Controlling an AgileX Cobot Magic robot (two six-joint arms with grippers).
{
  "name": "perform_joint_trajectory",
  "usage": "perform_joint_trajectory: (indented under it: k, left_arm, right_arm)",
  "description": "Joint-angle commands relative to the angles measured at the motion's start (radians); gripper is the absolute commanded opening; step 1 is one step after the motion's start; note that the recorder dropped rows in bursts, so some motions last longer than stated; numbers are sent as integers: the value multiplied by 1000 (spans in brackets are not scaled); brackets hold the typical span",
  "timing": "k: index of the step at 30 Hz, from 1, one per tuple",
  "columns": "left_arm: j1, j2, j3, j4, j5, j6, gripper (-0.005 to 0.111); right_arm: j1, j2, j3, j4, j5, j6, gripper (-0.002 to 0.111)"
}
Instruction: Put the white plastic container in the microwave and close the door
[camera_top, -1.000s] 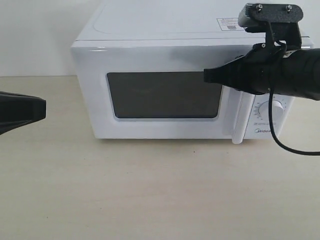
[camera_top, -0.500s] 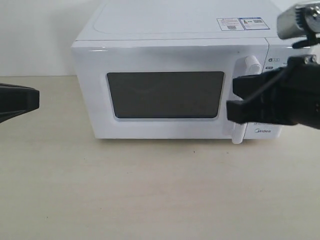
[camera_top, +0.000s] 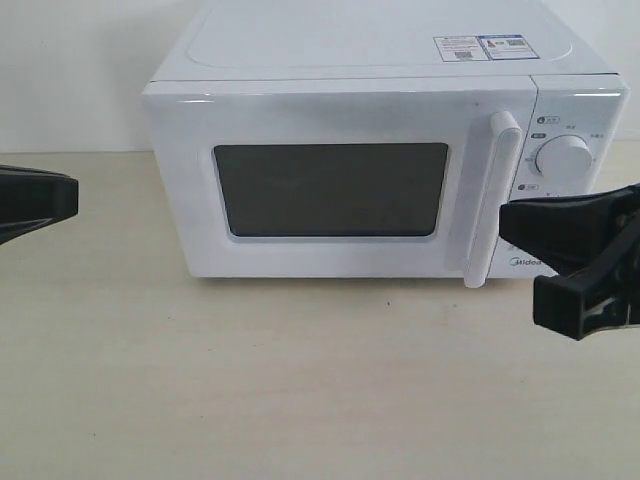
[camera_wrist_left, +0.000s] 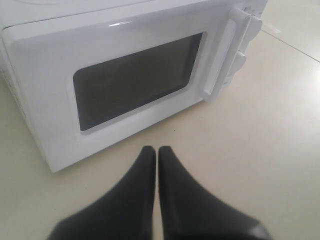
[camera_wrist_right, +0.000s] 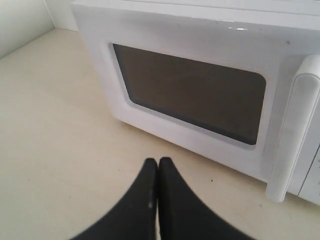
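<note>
The white microwave (camera_top: 340, 60) stands at the back of the table with its door (camera_top: 330, 190) shut flush and its vertical white handle (camera_top: 490, 200) free. The white plastic container shows in no view. My left gripper (camera_top: 70, 198) hovers at the left edge, well clear of the microwave, shut and empty; its wrist view has the fingers (camera_wrist_left: 145, 170) pressed together above bare table in front of the door (camera_wrist_left: 135, 75). My right gripper (camera_top: 522, 255) hangs low at the right, in front of the control panel, also shut and empty (camera_wrist_right: 158, 161), facing the door (camera_wrist_right: 190, 92).
A round white dial (camera_top: 566, 157) shows on the right panel, with the lower part of the panel hidden behind my right gripper. Stickers (camera_top: 485, 47) lie on the microwave's top. Beige tabletop (camera_top: 300, 380) stretches in front of the microwave.
The right arm has drawn back from the door's upper right, moving down and to the right and uncovering the handle and dial. The left gripper has pulled slightly left.
</note>
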Motion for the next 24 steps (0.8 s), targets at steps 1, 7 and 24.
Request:
perform_joint_trajectory:
  k: [1, 7, 24]
  left_arm:
    - [-2, -6, 4, 0, -6, -7, 4]
    - [-2, -6, 4, 0, -6, -7, 4]
    - [-2, -6, 4, 0, -24, -7, 4]
  right_arm:
    - [4, -7, 4, -4, 4, 7, 0]
    - [8, -91, 4, -4, 24, 7, 0]
    - [-85, -587, 103, -13, -3, -73, 0]
